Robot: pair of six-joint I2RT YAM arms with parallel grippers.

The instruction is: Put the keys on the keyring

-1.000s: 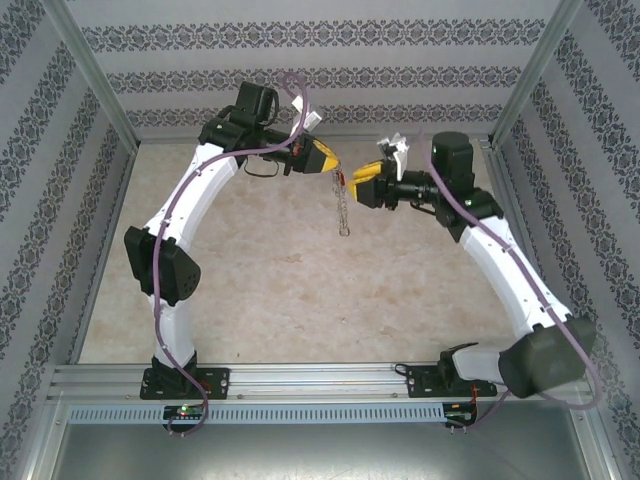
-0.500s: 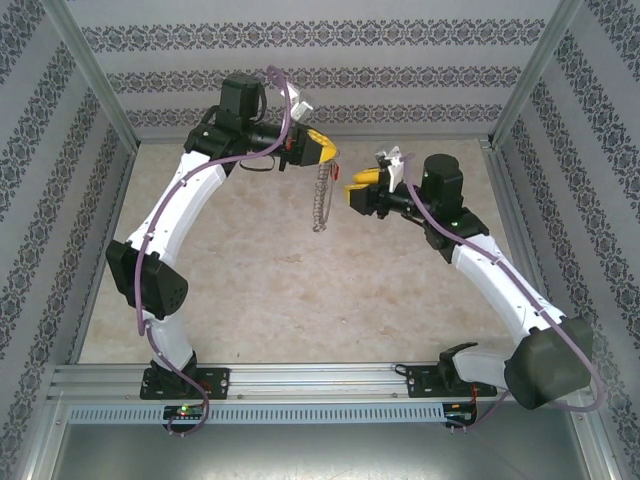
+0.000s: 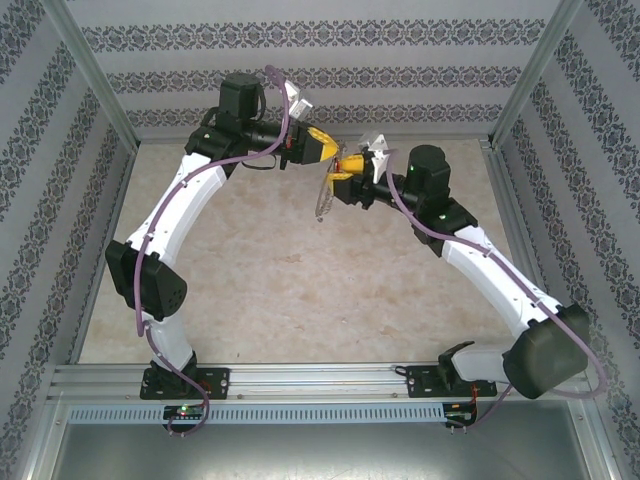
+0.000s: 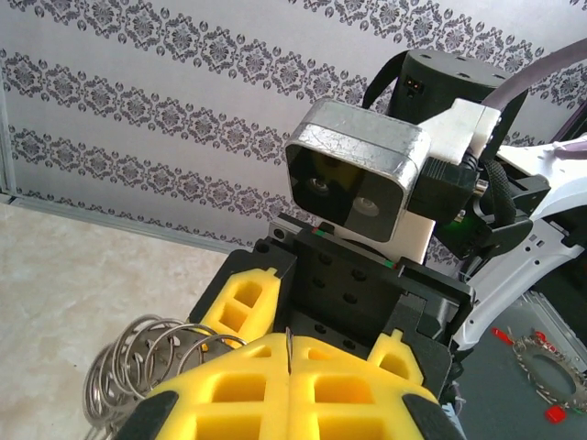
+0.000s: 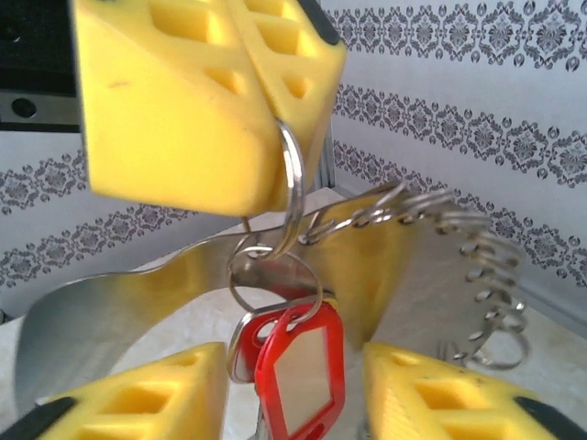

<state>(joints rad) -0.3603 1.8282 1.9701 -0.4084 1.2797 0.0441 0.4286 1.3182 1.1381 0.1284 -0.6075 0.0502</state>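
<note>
Well, on my left side, my left gripper [image 4: 288, 357] is pressed fully shut. A thin sliver of metal stands in the seam between its yellow foam fingers. That is the top ring of the floppy grey-silver keyring [image 4: 124, 371], a loop fringed with many small silvery rings, and it is pinched there. The rest of the keyring sags away below and to one side, hanging in the air above the beige marbled table [image 3: 260, 290] and touching nothing else.

Moving to the middle, a smaller ring hangs off the pinched one. On it dangles the small key [image 5: 301, 380] with the bright red plastic head, and a silvery piece sits just behind it.

My right gripper [image 5: 292, 353] comes in nose to nose with the left one. Its yellow fingers stand part-way apart, one on each side of the red key. The silvery piece may brush the near finger, but the view is too close and blurred to be sure, and I see no firm grip.

Straight ahead of my left wrist, the silvery box of the right wrist camera [image 4: 358, 179] blocks the patterned wall [image 4: 138, 82] behind it. Far right, a dark grey surface [image 4: 500, 390] carries a few red specks.
</note>
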